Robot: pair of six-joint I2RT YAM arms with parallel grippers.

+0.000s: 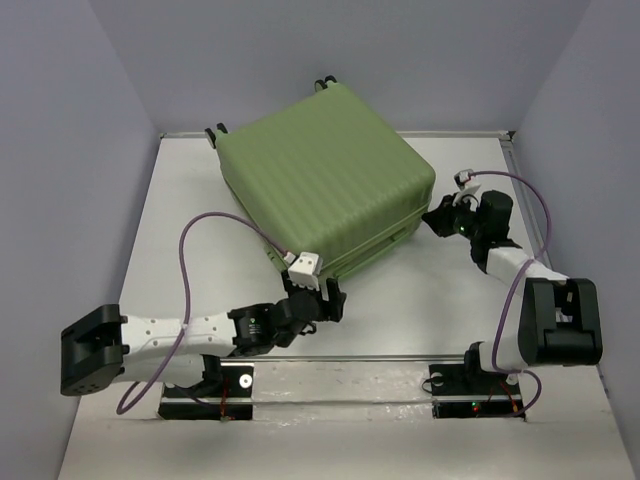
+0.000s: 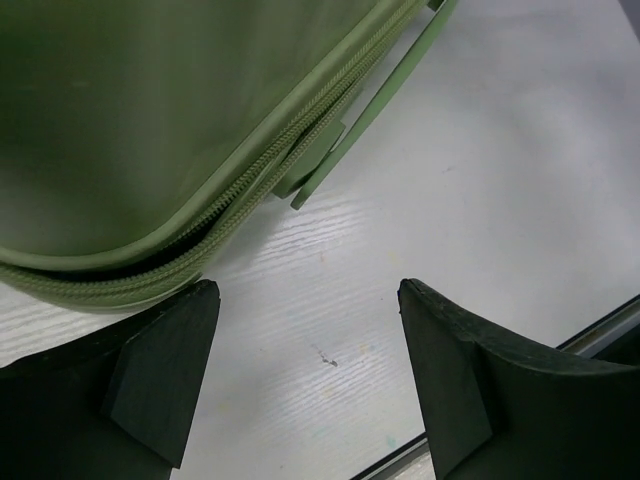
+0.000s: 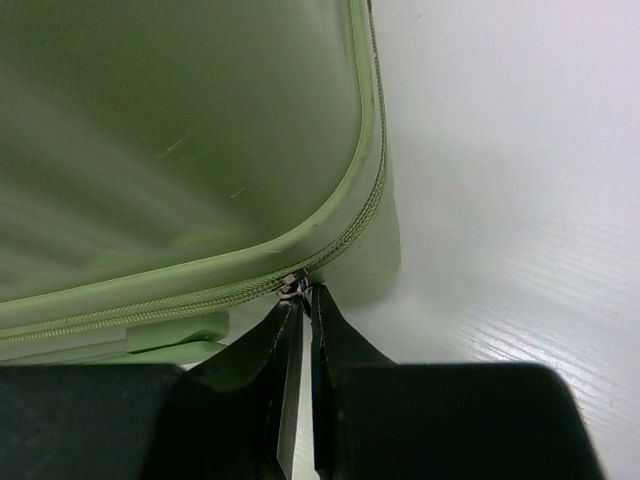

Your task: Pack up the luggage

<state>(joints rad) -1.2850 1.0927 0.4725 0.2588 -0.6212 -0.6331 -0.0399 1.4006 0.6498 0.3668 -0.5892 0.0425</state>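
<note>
The luggage (image 1: 325,185) lies flat toward the back of the table (image 1: 420,310), lid down on its base. Its zip (image 3: 150,312) looks done up along the stretch by my right claw (image 3: 300,298), which is pressed together on the zip pull (image 3: 292,284) at the right corner. My left claw (image 2: 305,295) is spread wide, holding nothing, just beside the near corner, where a dark gap under the rim suggests an open stretch. I judge zipping is what remains.

Robotics lab test bay: plain grey partition walls (image 1: 60,150) enclose a white tabletop (image 1: 400,310) carrying two bolted-down white-and-black robot arms (image 1: 170,335).
</note>
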